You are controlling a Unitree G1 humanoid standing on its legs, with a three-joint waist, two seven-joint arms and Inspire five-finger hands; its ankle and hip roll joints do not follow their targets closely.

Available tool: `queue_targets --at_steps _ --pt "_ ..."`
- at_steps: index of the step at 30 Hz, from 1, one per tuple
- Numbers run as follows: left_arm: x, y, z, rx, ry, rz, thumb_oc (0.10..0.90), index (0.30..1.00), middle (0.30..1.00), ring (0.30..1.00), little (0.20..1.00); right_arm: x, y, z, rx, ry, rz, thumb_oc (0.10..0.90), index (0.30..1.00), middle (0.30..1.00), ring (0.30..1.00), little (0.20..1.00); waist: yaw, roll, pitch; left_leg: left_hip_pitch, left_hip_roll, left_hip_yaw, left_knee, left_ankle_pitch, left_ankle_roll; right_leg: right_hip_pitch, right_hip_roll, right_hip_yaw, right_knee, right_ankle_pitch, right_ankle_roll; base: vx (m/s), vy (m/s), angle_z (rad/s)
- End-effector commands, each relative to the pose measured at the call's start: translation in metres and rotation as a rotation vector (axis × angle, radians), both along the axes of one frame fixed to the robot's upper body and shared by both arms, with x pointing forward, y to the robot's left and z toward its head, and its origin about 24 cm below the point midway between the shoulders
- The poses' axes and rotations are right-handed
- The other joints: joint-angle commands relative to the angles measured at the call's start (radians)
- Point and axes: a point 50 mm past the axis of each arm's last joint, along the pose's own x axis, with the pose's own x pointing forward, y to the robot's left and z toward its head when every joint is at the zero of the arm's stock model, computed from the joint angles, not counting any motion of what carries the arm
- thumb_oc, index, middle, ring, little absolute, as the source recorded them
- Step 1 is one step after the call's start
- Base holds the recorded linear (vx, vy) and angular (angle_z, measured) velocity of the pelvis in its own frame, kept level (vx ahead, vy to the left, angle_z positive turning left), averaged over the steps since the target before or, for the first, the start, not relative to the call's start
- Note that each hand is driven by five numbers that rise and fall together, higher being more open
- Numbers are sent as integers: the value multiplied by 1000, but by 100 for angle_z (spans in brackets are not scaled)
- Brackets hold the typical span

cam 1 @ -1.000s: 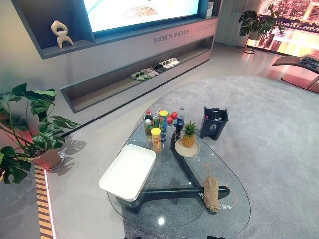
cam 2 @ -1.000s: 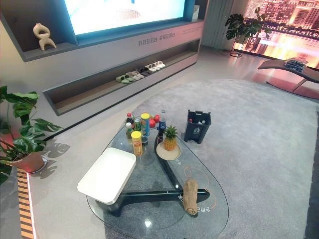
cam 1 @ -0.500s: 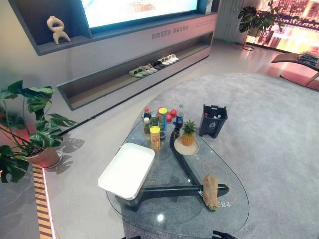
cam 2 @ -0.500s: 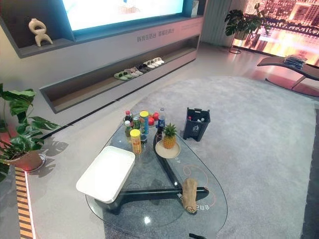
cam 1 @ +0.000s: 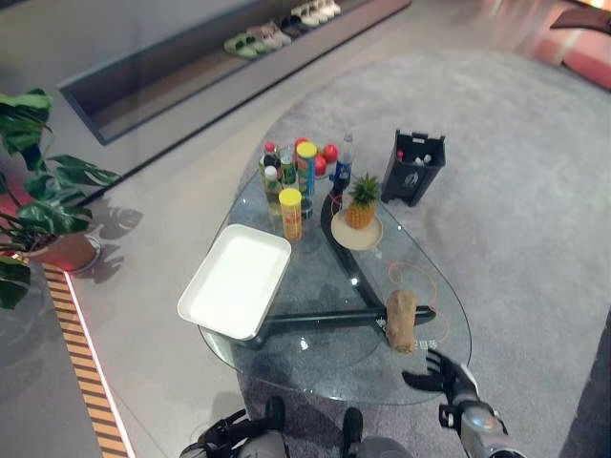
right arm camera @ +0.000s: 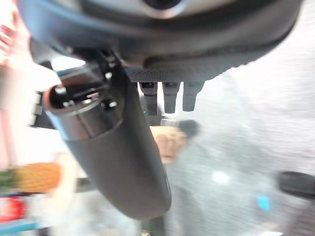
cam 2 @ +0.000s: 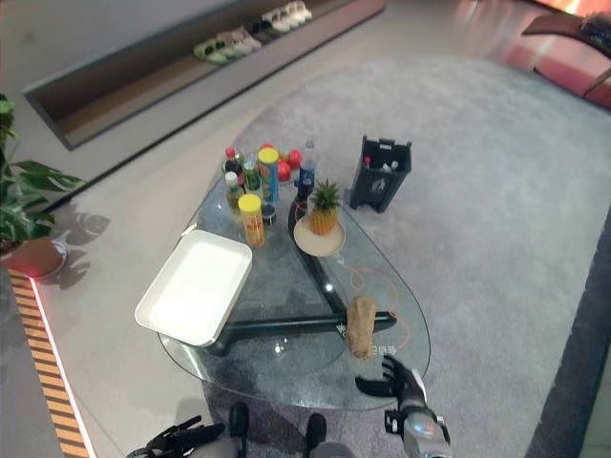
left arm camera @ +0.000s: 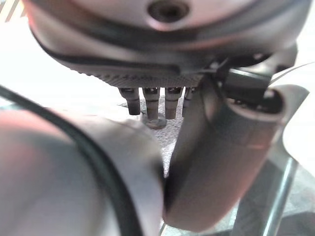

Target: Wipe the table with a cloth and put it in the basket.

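Right hand (cam 1: 447, 373) spread wide, empty, near the cloth (cam 1: 400, 320) on the table (cam 1: 315, 367) to grab it; left hand (cam 2: 181, 440) low, relaxed.

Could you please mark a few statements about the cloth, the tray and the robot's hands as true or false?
1. The rolled tan cloth lies on the glass table. True.
2. The right hand is clamped on the cloth. False: it is open, short of the cloth.
3. The white tray holds the pineapple. False: the pineapple stands on a plate.
4. The left hand is below the table's near edge. True.
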Motion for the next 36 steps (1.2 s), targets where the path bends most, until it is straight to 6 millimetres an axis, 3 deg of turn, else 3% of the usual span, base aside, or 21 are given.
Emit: queue_targets --at_steps 1,4,8,13,18,25,29,36 --pt "-4 -5 -2 9 11 -27 800 900 900 900 900 36 5 53 -70 -221 -53 800 900 900 900 900 -22 -13 19 -34 -57 67 148 -150 45 -118 -14 12 136 -31 21 -134 59 -2" --pt "-1 -11 -1 -5 -24 -11 800 900 900 900 900 45 19 82 -94 -337 -59 800 900 900 900 900 -41 -10 67 -78 -57 74 169 -145 48 -164 -10 24 157 -30 14 -114 47 -5" --pt "9 -14 2 -14 -70 2 800 900 900 900 900 49 23 104 -106 -447 -96 800 900 900 900 900 -50 -3 118 -138 -58 75 221 -148 47 -216 -14 26 190 -30 4 -85 28 -1" --pt "20 -17 7 -25 -117 -14 800 900 900 900 900 53 22 119 -112 -538 -175 800 900 900 900 900 -47 12 156 -174 -65 67 237 -143 45 -250 -17 19 207 -30 0 -58 26 -1" --pt "42 -24 15 -22 -173 -54 800 900 900 900 900 72 23 144 -132 -626 -274 800 900 900 900 900 -40 28 207 -238 -70 67 276 -143 38 -310 -21 12 231 -27 -9 -50 25 -2" --pt "60 -30 24 -33 -222 -55 800 900 900 900 900 85 24 161 -152 -654 -344 800 900 900 900 900 -34 38 235 -301 -71 73 312 -143 33 -372 -24 4 257 -24 -14 1 7 1" --pt "72 -36 31 -40 -257 -64 800 900 900 900 900 93 32 179 -173 -699 -336 800 900 900 900 900 -31 45 236 -379 -76 74 337 -141 35 -461 -29 3 292 -19 -11 21 18 5" --pt "79 -42 36 -50 -285 -61 800 900 900 900 900 98 36 196 -191 -750 -356 800 900 900 900 900 -28 50 236 -462 -82 72 353 -139 36 -557 -34 2 319 -11 -7 25 16 2"
